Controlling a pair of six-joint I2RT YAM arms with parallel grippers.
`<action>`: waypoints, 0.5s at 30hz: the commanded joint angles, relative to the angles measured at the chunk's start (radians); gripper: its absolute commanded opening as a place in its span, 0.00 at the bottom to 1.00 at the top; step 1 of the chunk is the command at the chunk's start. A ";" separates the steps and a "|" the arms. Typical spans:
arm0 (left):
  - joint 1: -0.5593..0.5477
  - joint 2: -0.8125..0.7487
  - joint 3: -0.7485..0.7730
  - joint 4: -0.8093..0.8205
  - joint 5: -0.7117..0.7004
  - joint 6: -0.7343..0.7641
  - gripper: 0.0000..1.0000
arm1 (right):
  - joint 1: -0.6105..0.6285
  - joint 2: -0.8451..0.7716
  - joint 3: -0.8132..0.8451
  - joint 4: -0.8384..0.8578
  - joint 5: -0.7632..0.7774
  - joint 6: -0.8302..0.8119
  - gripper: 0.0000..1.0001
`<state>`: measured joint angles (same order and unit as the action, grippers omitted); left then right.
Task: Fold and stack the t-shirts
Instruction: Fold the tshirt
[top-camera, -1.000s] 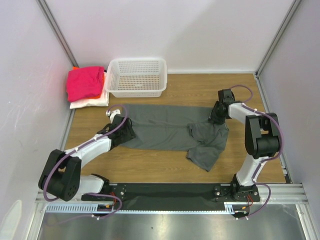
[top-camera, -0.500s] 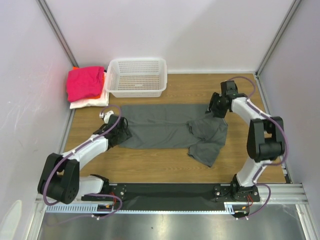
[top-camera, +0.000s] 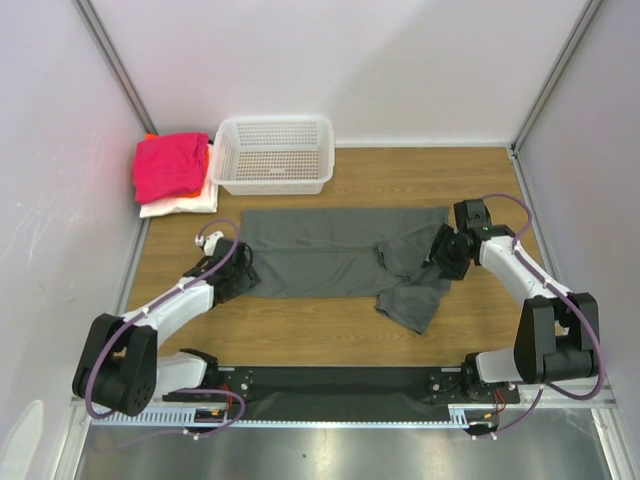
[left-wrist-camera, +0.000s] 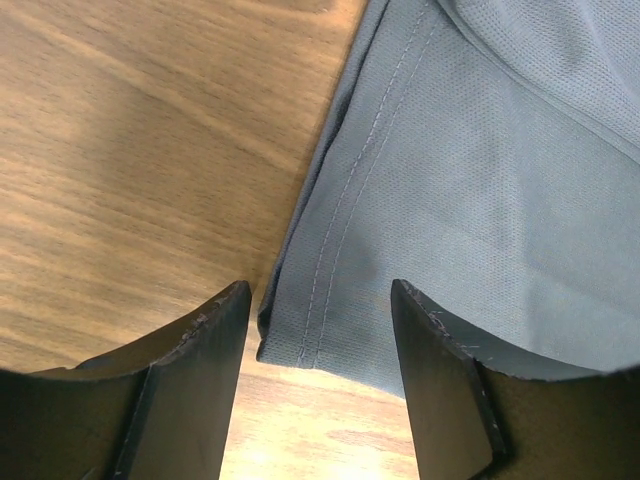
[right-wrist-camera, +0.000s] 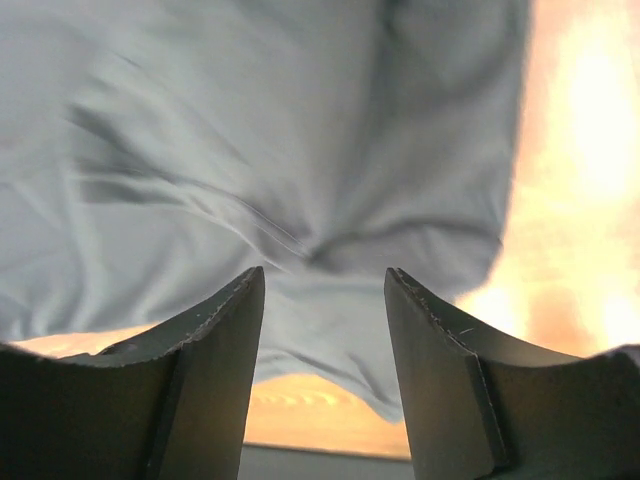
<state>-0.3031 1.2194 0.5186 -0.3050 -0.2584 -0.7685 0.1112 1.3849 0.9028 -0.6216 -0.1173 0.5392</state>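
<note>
One dark grey cloth t-shirt (top-camera: 320, 250) lies spread across the wooden table (top-camera: 500, 180), looks half-folded lengthwise, so I'd call this mid-fold. Both sets of jaws stand apart and hold nothing: left jaws just over the hem corner (left-wrist-camera: 300, 345) at the shirt's left end, right jaws above the rumpled right end. Next move probably needs a clean pinch on each end. Right wrist view is blurry, so I can't tell which layer sits under it. The magenta-pink-topped pile of folded shirts (top-camera: 170, 165) sits beside the white plastic mesh basket (top-camera: 275, 155).
</note>
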 joint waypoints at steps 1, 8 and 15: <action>0.013 -0.023 -0.002 -0.011 -0.004 0.008 0.64 | -0.015 -0.066 -0.018 -0.052 0.025 0.045 0.58; 0.013 -0.123 -0.061 0.020 0.028 0.021 0.62 | -0.031 -0.142 -0.090 -0.124 0.033 0.073 0.59; 0.013 -0.107 -0.089 0.078 0.061 0.020 0.52 | -0.038 -0.234 -0.240 -0.081 -0.039 0.090 0.60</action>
<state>-0.2985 1.1130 0.4431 -0.2878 -0.2199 -0.7597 0.0776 1.1927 0.7067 -0.7067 -0.1192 0.6090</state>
